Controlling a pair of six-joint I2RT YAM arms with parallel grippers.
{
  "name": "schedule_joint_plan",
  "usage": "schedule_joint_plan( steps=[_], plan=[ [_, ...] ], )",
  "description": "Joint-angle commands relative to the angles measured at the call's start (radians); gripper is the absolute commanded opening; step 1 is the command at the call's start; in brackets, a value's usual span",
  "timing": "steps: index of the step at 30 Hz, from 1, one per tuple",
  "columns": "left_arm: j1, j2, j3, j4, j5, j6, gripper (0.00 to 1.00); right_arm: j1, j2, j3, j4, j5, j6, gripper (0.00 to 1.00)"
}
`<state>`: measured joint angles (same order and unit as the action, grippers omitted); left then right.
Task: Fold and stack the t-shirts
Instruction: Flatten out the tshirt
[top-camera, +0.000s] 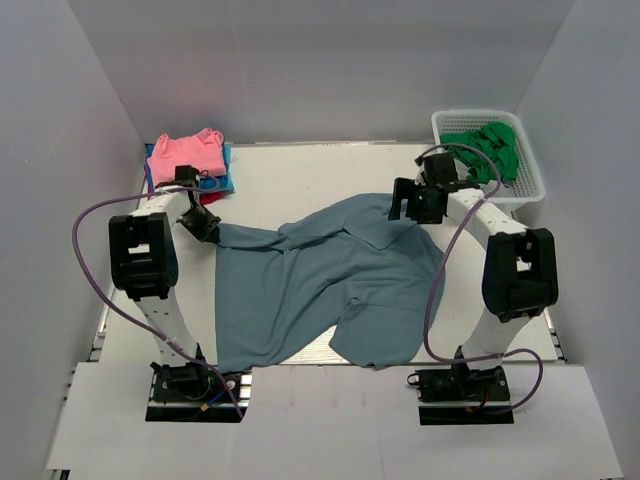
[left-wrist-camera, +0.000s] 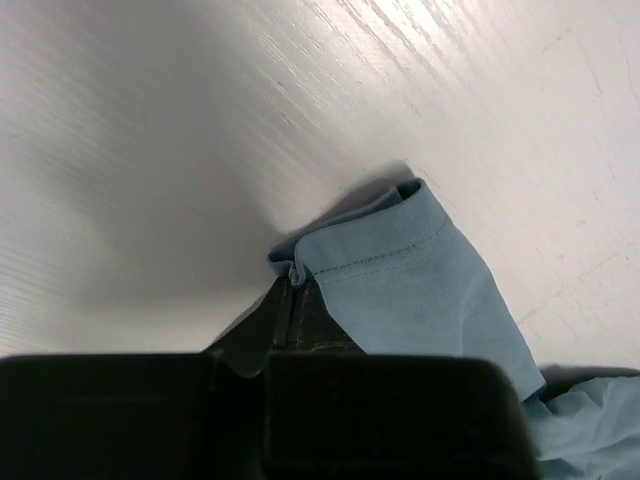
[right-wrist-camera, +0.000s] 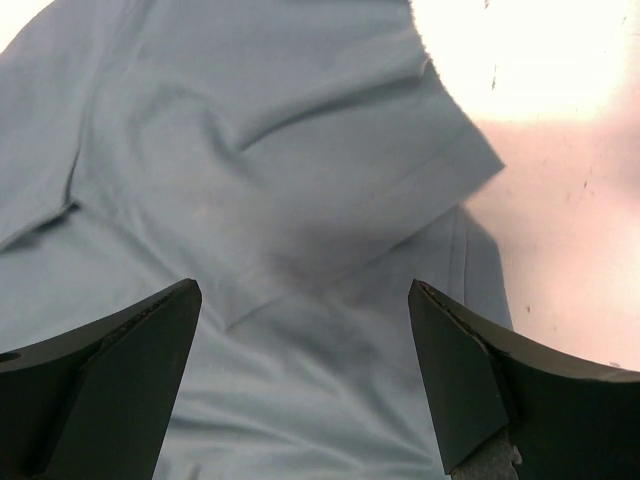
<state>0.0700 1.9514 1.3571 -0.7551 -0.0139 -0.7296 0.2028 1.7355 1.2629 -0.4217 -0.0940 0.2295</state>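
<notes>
White table (top-camera: 300, 180): a slate-blue t-shirt (top-camera: 330, 290) is spread rumpled at centre, a hemmed corner pinched by the left gripper (left-wrist-camera: 290, 300); the right gripper (right-wrist-camera: 305, 330) is poised wide open above it. Cloth judged limp, light; hems advised as holds.

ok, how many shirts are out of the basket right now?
4. Slate-blue t-shirt spread mid-table; pink t-shirt, bright blue t-shirt and red t-shirt stacked at the far-left corner. The stack may hide more.

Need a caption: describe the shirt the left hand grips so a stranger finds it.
Across the middle of the white table lies a large slate-blue cloth t-shirt. Unlike the folded pink t-shirt at the far-left corner, it sprawls unfolded.
</notes>
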Motion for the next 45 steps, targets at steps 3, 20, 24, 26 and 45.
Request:
schedule_joint_plan(
  steps=[3, 20, 24, 26, 45],
  plan=[
    [0.004, -0.106, 0.034, -0.003, 0.052, 0.032, 0.00, -0.008, 0.093, 0.075, 0.000, 0.089, 0.108, 0.90],
    [0.004, -0.178, 0.043, -0.053, 0.042, 0.059, 0.00, -0.026, 0.105, -0.004, 0.144, 0.379, 0.453, 0.86],
    [0.004, -0.178, 0.054, -0.062, 0.065, 0.079, 0.00, -0.023, 0.137, 0.020, 0.136, 0.410, 0.484, 0.86],
    [0.004, -0.178, 0.063, -0.062, 0.075, 0.079, 0.00, -0.023, 0.141, 0.010, 0.165, 0.412, 0.496, 0.84],
    [0.004, -0.151, 0.116, -0.095, 0.097, 0.118, 0.00, -0.017, 0.253, 0.036, 0.216, 0.410, 0.516, 0.24]
  ],
)
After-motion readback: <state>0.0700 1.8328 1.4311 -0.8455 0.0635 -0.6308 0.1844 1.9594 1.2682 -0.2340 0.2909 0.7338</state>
